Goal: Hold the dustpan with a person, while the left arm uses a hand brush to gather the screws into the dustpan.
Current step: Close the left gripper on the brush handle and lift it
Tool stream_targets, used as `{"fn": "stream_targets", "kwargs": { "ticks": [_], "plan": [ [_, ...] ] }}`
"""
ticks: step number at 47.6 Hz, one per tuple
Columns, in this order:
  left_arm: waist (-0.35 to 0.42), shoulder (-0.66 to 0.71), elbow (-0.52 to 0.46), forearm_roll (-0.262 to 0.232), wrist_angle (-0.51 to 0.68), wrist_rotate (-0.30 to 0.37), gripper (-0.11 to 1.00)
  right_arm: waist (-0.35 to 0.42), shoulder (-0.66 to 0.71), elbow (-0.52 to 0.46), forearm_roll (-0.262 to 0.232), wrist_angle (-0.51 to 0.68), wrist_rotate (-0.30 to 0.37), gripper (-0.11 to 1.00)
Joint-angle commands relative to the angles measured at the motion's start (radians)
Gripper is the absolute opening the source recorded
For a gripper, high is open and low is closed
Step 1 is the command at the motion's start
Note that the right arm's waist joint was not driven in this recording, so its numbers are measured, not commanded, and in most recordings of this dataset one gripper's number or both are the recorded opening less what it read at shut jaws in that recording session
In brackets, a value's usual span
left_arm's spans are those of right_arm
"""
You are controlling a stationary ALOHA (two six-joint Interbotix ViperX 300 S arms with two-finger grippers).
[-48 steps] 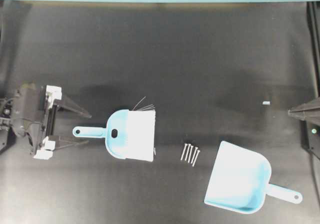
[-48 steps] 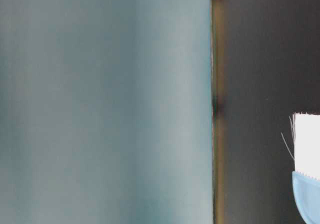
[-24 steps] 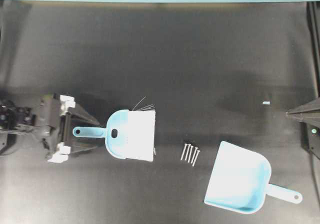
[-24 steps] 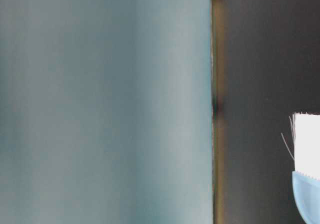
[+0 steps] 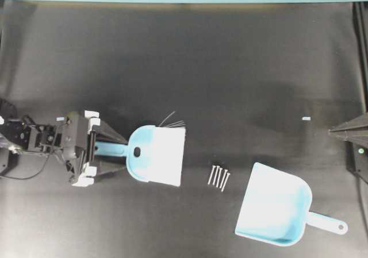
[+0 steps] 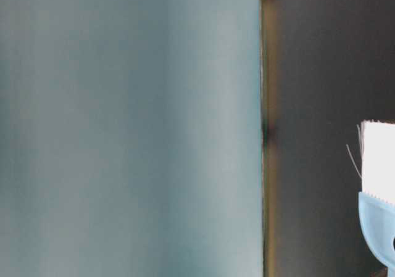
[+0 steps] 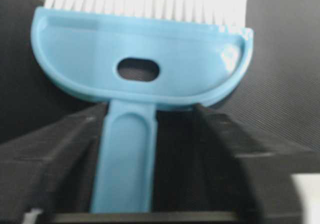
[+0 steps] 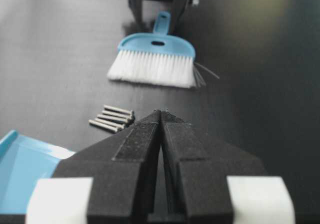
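Now my left fingers (image 5: 112,153) have slid forward around the brush (image 5: 158,154) handle and narrowed, one on each side. In the wrist view a gap shows on one side, so I can't tell whether they pinch it yet. The brush has nudged slightly toward the screws (image 5: 218,176), which lie between it and the dustpan (image 5: 276,212) on the desk (image 5: 230,57). My right fingers (image 8: 161,121) sit pressed together, well apart. Lifting and sweeping should come next; no person's hand shows.
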Motion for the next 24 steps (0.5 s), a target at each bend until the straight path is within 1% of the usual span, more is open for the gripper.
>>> {"fn": "stream_targets", "kwargs": {
  "ticks": [1, 4, 5, 11, 16, 21, 24],
  "plan": [
    [-0.006, 0.014, 0.005, 0.003, 0.032, -0.003, 0.48, 0.0, 0.009, 0.0, -0.002, -0.015, 0.003, 0.0],
    [-0.006, 0.011, 0.005, 0.003, 0.034, -0.003, 0.33, 0.0, 0.009, 0.0, 0.0, -0.015, 0.003, 0.0],
    [-0.006, 0.008, 0.003, 0.003, 0.034, -0.003, 0.3, 0.0, 0.009, -0.002, 0.0, -0.015, 0.003, 0.0],
    [-0.008, -0.029, -0.002, 0.003, 0.049, -0.005, 0.31, 0.0, 0.009, -0.002, 0.0, -0.015, 0.003, 0.0],
    [-0.009, -0.084, -0.015, 0.003, 0.115, -0.003, 0.31, 0.0, 0.009, -0.002, -0.002, -0.015, 0.003, 0.0],
    [-0.009, -0.164, -0.051, 0.003, 0.249, 0.005, 0.31, 0.0, 0.009, -0.002, 0.0, -0.015, 0.003, 0.0],
    [-0.011, -0.227, -0.089, 0.003, 0.383, 0.012, 0.3, 0.0, 0.009, 0.0, 0.0, -0.015, 0.003, 0.0]
  ]
}}
